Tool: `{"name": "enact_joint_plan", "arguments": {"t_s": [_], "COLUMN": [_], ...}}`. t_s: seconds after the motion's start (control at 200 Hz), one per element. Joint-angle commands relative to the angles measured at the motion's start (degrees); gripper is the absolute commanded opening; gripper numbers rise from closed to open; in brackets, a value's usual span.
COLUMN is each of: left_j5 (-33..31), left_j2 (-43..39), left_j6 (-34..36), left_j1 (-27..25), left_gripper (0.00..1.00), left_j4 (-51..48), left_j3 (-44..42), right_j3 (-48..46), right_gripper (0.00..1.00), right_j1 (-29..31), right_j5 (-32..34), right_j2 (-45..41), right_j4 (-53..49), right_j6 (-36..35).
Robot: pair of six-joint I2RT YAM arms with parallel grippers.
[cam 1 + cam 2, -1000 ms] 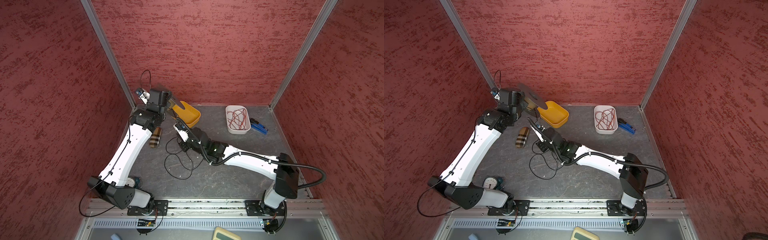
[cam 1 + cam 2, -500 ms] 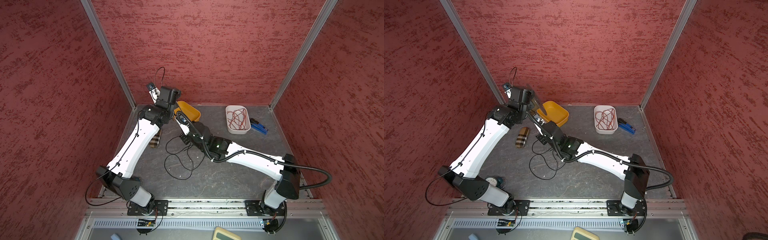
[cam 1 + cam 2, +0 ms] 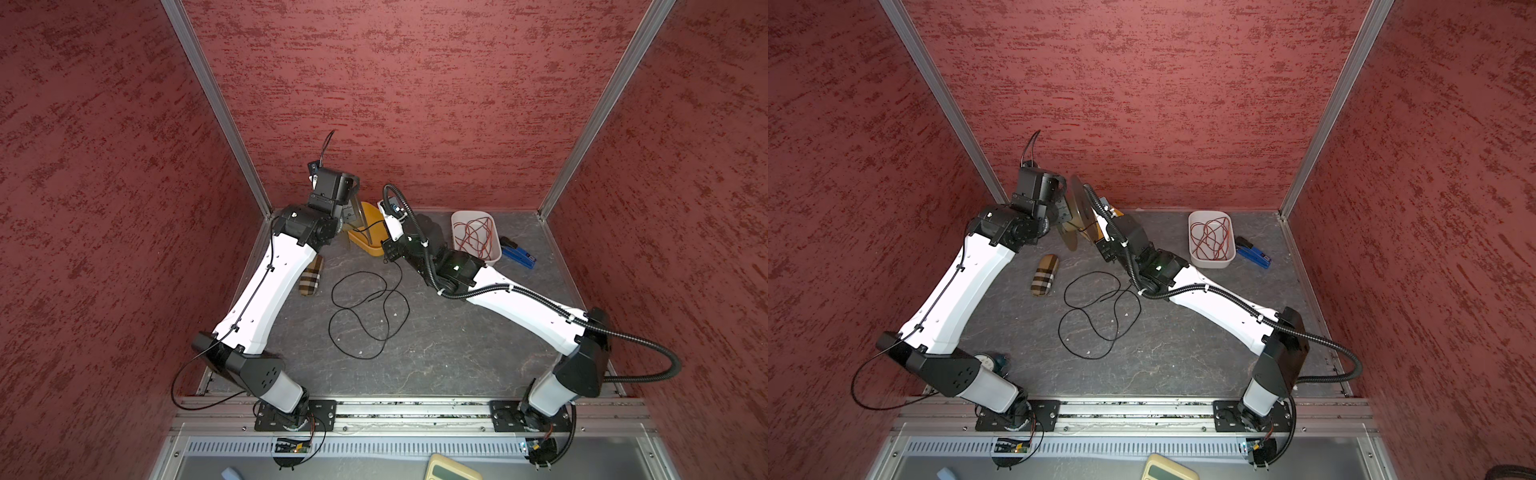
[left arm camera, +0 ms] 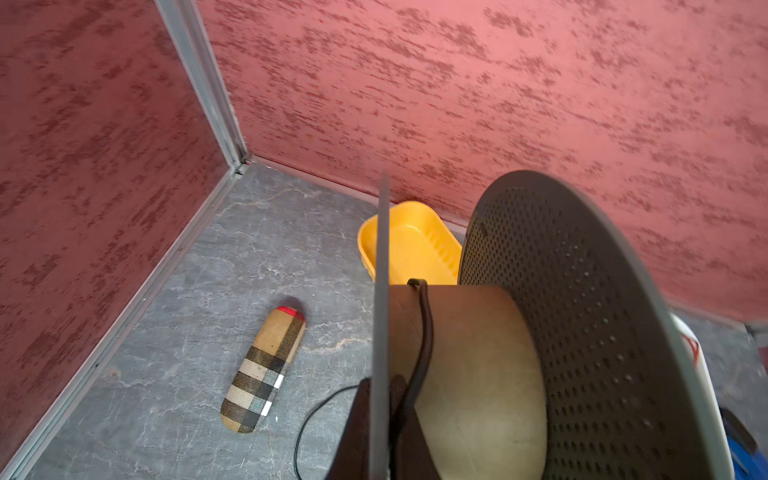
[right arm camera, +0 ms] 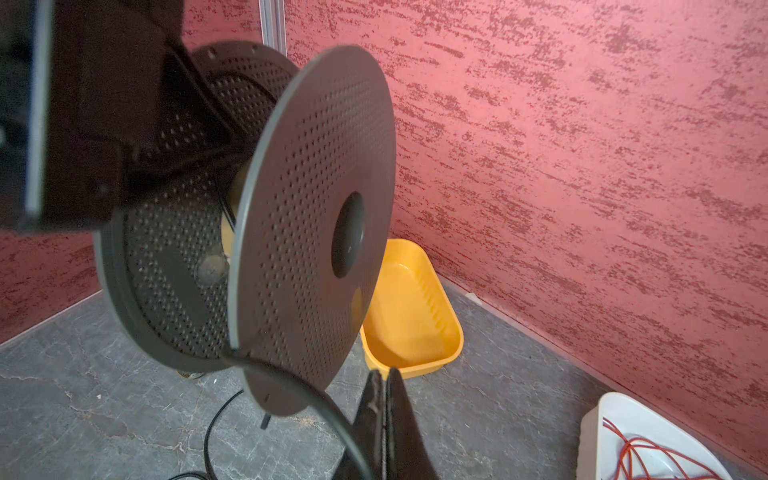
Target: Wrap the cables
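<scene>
Winding is judged barely begun; the spool (image 3: 1081,210) is held on edge by the left gripper (image 4: 380,388), pinched on one flange; the right gripper (image 5: 384,395) is pressed together, seemingly on the wire (image 3: 368,313); one turn is seen on the core, the rest lies looped on the floor (image 3: 436,365). Next, slack must be carried round the core under light tension. Counted: one wire, one spool, one yellow tray (image 5: 411,316), one white tray (image 3: 1210,262), one checked case (image 3: 1044,275).
</scene>
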Motion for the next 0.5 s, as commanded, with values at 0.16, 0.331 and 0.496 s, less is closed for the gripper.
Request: {"name": "enact_joint_plan", "arguments": {"t_s": [0.16, 0.331, 0.496], "left_j5": [3.7, 6.9, 8.2], "left_j2": [4.2, 6.4, 7.8], "left_j6": [6.4, 8.4, 11.5], "left_j1": [-0.9, -1.6, -2.9], "left_gripper": [0.0, 0.0, 0.0], "left_j4": [-6.9, -9.4, -11.8], "left_j3": [7.6, 9.9, 12.8], "right_j3": [5.6, 5.8, 8.3], "right_gripper": [0.02, 0.02, 0.02], "right_j1": [-4.0, -4.8, -7.4], "right_j5": [-5.7, -11.3, -11.6], "right_j2": [-1.2, -1.2, 0.0], "right_j4": [-3.2, -1.9, -2.7], "right_j6": [0.9, -1.8, 1.5]}}
